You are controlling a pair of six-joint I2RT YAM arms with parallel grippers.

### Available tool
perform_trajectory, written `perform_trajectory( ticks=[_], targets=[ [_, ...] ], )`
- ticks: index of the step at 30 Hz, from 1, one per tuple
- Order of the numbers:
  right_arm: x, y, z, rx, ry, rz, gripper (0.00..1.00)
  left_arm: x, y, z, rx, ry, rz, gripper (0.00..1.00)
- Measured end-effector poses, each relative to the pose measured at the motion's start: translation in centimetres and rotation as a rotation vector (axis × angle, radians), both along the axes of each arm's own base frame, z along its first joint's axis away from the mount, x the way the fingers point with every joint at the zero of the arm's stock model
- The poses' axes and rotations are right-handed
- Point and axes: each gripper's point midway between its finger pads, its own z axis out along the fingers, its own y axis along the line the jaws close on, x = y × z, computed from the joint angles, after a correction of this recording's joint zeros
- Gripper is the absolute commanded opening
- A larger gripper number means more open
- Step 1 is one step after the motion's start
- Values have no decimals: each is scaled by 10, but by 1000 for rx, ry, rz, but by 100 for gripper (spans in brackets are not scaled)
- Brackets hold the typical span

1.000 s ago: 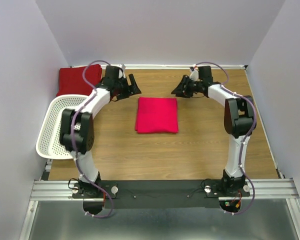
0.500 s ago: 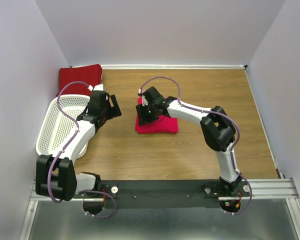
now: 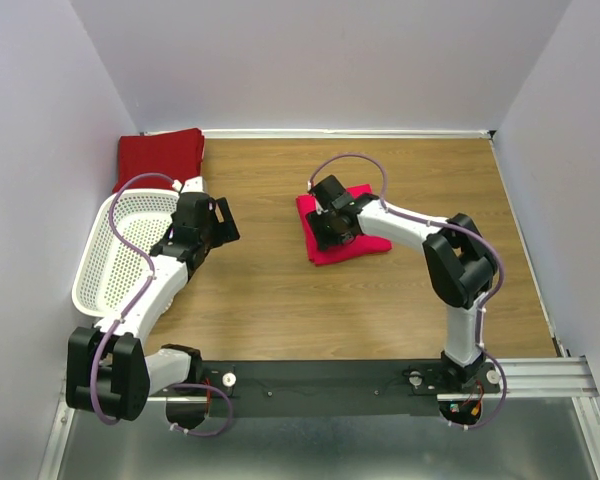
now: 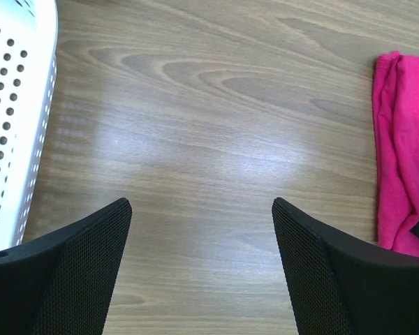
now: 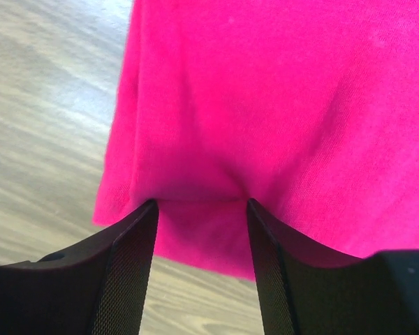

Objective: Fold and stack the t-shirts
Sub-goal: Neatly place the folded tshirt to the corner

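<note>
The bright crimson-pink t-shirt (image 3: 368, 243) lies folded and skewed on the middle of the wooden table. My right gripper (image 3: 326, 229) sits on its left part. In the right wrist view the fingers (image 5: 126, 265) stand part open on a bunched fold of this shirt (image 5: 265, 91), with fabric filling the gap at the gripper (image 5: 202, 206). The darker red t-shirt (image 3: 160, 155) lies folded at the back left corner. My left gripper (image 3: 225, 222) is open and empty over bare wood (image 4: 202, 209); the pink shirt's edge (image 4: 401, 153) shows to its right. No teal shirt is in view.
A white perforated basket (image 3: 90, 270) stands at the left edge, beside my left arm; its wall (image 4: 14, 118) shows in the left wrist view. Walls close in the table on three sides.
My right gripper swung down onto the pink shirt and pushed it right, turning it askew. My left arm pulled back from the far side toward the basket.
</note>
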Motion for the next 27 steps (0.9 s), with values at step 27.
perform_trajectory(
  ticks=[27],
  targets=[
    [-26,33,-13,-127,-60,-64,46,4,-8,1,-29,-11,-32,89]
  ],
)
